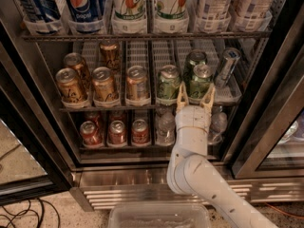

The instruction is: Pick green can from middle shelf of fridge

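ARM: white arm [190,167] rises from lower right, wrist upright | CLAW: claw [195,98] spread wide at the middle shelf [114,109] edge, just before the front green can [200,80], right lane | LABELS: Pepsi can [80,4] above | AROUND: gold-brown cans [104,83] left; slim silver can [227,67] right; fridge [142,177] door open

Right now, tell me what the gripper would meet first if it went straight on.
Probably the front green can on the middle shelf: the gripper sits just before it, fingers open to either side. Depth is unclear, so it might catch the shelf's front rail first.
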You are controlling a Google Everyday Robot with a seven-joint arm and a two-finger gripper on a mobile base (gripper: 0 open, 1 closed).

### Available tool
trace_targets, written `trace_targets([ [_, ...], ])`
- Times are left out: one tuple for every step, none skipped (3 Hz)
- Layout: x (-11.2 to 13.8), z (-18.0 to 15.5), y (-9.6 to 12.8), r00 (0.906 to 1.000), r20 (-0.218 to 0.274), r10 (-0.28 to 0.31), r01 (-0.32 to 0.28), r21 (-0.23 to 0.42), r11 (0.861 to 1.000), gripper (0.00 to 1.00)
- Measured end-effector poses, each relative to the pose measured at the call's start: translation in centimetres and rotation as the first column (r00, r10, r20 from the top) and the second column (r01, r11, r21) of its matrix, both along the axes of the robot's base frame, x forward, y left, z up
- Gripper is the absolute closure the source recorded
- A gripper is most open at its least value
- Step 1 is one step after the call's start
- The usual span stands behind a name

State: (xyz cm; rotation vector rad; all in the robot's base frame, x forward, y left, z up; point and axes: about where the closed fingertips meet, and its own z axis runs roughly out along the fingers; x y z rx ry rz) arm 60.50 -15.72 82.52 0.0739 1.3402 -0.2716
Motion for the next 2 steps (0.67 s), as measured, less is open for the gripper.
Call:
trace_targets([
  [0.16,0.05,0.01,1.0000,0.003,-0.001,0.001,-0.002,1.000,0.36],
  [0.59,-0.05,-0.12,1.0000,0.002,-0.007,0.007,-0.010,1.000,0.36],
])
